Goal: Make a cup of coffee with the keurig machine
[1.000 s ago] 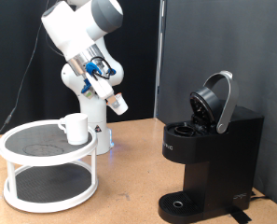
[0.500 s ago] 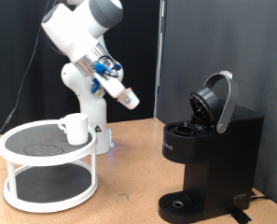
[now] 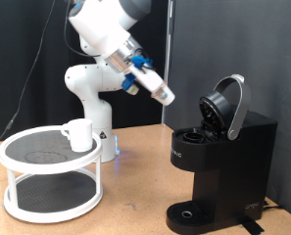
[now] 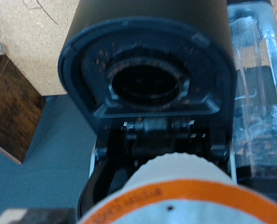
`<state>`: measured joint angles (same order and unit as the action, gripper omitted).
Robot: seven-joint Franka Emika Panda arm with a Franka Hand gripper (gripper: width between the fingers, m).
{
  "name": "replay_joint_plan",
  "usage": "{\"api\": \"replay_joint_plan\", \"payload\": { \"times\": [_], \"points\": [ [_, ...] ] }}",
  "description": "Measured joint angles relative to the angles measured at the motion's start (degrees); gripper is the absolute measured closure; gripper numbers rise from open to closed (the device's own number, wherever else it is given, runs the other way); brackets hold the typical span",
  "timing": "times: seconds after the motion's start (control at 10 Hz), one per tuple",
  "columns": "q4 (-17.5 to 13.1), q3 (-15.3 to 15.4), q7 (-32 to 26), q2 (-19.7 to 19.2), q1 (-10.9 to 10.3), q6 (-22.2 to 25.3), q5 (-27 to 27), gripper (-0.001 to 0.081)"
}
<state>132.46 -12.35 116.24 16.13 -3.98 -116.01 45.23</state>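
Note:
The black keurig machine (image 3: 219, 168) stands at the exterior view's right with its domed lid (image 3: 227, 106) hinged open. My gripper (image 3: 164, 95) is in the air to the left of the lid and above the machine's top, apart from it. It is shut on a small white pod (image 3: 167, 97). In the wrist view the pod (image 4: 180, 191), white with an orange band, fills the near edge, and the machine's open round chamber (image 4: 147, 84) lies beyond it. The white cup (image 3: 78, 134) stands on the rack at the exterior view's left.
A white two-tier round rack (image 3: 47, 186) stands on the wooden table (image 3: 135, 201) at the exterior view's left. The robot's white base (image 3: 91, 108) is behind it. A clear water tank (image 4: 259, 93) shows beside the machine in the wrist view.
The arm has swung to the exterior view's right and slightly up with the pod, from near the robot's base to close beside the machine's open lid.

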Motion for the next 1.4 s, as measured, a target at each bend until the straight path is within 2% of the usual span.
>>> {"api": "replay_joint_plan", "payload": {
  "times": [0.5, 0.8, 1.4],
  "points": [
    [-1.97, 2.48, 3.55, -0.95, -0.32, -2.78, 0.68, 0.0439],
    [-1.52, 2.83, 3.08, -1.17, -0.33, -2.44, 0.39, 0.0439],
    [0.64, 8.54, 3.69, -3.16, -0.64, -9.6, -0.79, 0.0438]
  ]
}}
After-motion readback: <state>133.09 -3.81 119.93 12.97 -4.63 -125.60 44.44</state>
